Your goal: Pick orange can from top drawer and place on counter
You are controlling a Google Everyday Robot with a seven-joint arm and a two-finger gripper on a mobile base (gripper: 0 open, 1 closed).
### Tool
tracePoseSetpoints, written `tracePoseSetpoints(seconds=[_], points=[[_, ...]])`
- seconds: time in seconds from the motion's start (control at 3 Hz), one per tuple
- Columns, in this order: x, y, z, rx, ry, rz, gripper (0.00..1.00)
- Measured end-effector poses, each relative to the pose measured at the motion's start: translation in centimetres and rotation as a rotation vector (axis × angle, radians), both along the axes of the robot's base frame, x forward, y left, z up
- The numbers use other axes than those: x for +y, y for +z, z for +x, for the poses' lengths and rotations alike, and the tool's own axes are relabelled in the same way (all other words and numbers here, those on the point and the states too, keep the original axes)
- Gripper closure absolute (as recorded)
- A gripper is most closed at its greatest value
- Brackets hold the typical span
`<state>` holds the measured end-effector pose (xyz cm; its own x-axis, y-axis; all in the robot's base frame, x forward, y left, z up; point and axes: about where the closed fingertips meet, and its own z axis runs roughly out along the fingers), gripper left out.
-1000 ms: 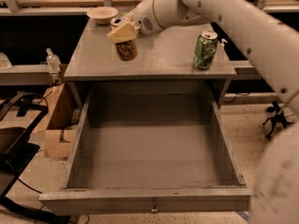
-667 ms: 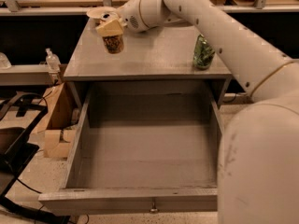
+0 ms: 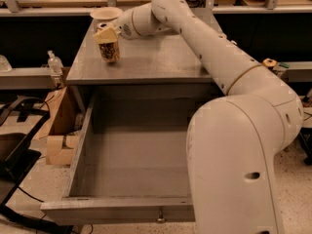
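The orange can [image 3: 110, 52] stands upright at the left side of the counter [image 3: 161, 62], close to its left edge. My gripper [image 3: 106, 34] sits on the can's upper part, its tan fingers [image 3: 104, 35] closed around it. The arm reaches in from the lower right across the counter. The top drawer [image 3: 131, 169] is pulled fully open below the counter and its inside is bare. Its small metal knob [image 3: 159, 220] shows on the front panel.
A white bowl [image 3: 106, 13] sits at the counter's back left corner, just behind the gripper. A clear bottle [image 3: 54, 62] stands on a shelf to the left. A cardboard box [image 3: 61, 130] and black gear [image 3: 14, 150] are on the floor at the left.
My gripper has carried the orange can further left across the counter. The arm has swung across the view and now covers the spot where the green can stood.
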<state>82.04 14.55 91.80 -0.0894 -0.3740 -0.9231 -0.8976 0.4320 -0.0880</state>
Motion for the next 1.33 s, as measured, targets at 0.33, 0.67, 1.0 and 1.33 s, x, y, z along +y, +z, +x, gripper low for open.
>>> tracePoseSetpoints(seconds=[0.33,0.67,1.0,1.33], points=[[0.01,-2.98,1.19,0.094,-0.025,0.057,0.82],[0.01,-2.13,1.19,0.094,-0.025,0.057,0.59],[0.01,-2.01,1.19,0.094,-0.025,0.057,0.36],[0.01,-2.01,1.19,0.094,-0.025,0.057,0.13]])
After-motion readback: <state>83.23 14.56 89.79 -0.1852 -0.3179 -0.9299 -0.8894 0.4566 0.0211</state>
